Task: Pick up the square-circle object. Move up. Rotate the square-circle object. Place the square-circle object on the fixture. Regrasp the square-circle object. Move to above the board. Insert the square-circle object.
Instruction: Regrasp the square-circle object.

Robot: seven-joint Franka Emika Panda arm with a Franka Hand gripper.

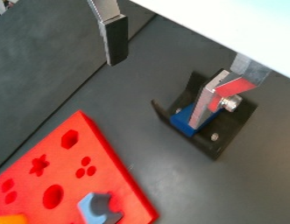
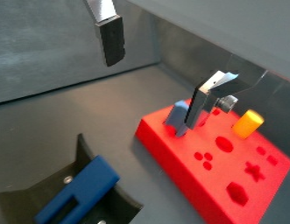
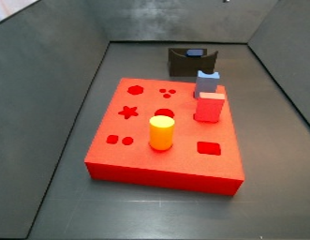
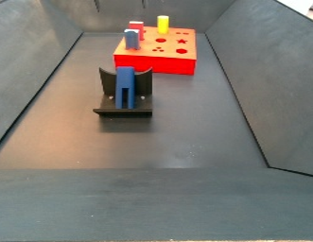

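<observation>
**benchrat:** Dark grey floor (image 4: 184, 123) with sloped grey walls all round, pretty bare bin. So where's the piece right now?

**gearhead_42:** The square-circle object (image 4: 126, 88) is sitting in the fixture (image 4: 123, 110), leaning up against the upright part, well apart from the board (image 4: 165, 59). Nothing's holding it. In a wrist view you can see it close up, blue body lying along the bracket (image 2: 82, 191).

**benchrat:** And the gripper?

**gearhead_42:** The gripper (image 1: 171, 79) is up above the floor, off to the side of the fixture. Jaws are spread wide with nothing between them; one finger (image 1: 116, 39) and the other (image 1: 217, 96) are both visible in both wrist views. I can't find it in either side view, so it's probably high.

**benchrat:** So regrasp is next, I guess. Tricky to grab?

**gearhead_42:** My read: it's small hard plastic, so light and stiff, no squish. Smooth faces, so it could slip or twist if pinched near an end. I'd take it across the flat body, pads on the two broad faces, and leave the peg legs free for the hole.

**benchrat:** Board crowded?

**gearhead_42:** A bit. There's a yellow cylinder (image 3: 161, 132), a red block and a light-blue piece standing on it.
</observation>
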